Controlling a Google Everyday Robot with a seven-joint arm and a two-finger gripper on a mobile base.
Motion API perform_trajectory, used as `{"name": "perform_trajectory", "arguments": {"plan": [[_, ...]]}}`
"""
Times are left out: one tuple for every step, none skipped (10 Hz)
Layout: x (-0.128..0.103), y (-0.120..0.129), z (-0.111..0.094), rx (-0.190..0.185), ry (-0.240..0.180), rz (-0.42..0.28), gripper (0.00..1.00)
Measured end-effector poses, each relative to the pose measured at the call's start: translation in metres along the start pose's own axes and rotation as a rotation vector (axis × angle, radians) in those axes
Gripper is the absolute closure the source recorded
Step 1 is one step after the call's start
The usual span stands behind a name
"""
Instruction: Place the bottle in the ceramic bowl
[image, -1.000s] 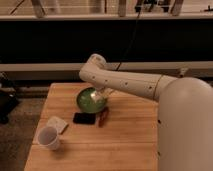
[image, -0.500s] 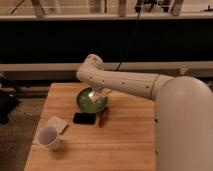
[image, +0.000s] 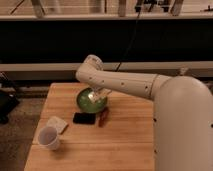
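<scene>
The green ceramic bowl (image: 88, 102) sits on the wooden table (image: 125, 135), left of centre toward the back. My gripper (image: 96, 96) hangs directly over the bowl's right half, reaching down from the white arm (image: 125, 82). The pale shape over the bowl is the gripper itself, and I cannot tell whether the bottle is in the bowl.
A black flat rectangle (image: 84, 118) lies just in front of the bowl, with a dark red elongated object (image: 103, 117) beside it. A white cup (image: 49, 137) stands near the front left, behind it a pale flat pad (image: 57, 123). My white body (image: 185, 130) fills the right.
The arm has shifted slightly left and lowered a little over the bowl. The objects on the table have stayed put.
</scene>
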Motion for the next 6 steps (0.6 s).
{"name": "perform_trajectory", "arguments": {"plan": [[-0.0008, 0.0001, 0.0005, -0.001, -0.001, -0.001, 0.37], [-0.0012, 0.0003, 0.0009, -0.002, -0.001, 0.002, 0.27], [-0.0015, 0.0007, 0.0015, -0.004, 0.000, 0.005, 0.21], [-0.0028, 0.0000, 0.0013, -0.004, 0.000, 0.005, 0.20], [-0.0055, -0.0011, 0.0012, -0.006, -0.001, 0.005, 0.26], [-0.0073, -0.0018, 0.0011, -0.007, -0.001, 0.006, 0.33]]}}
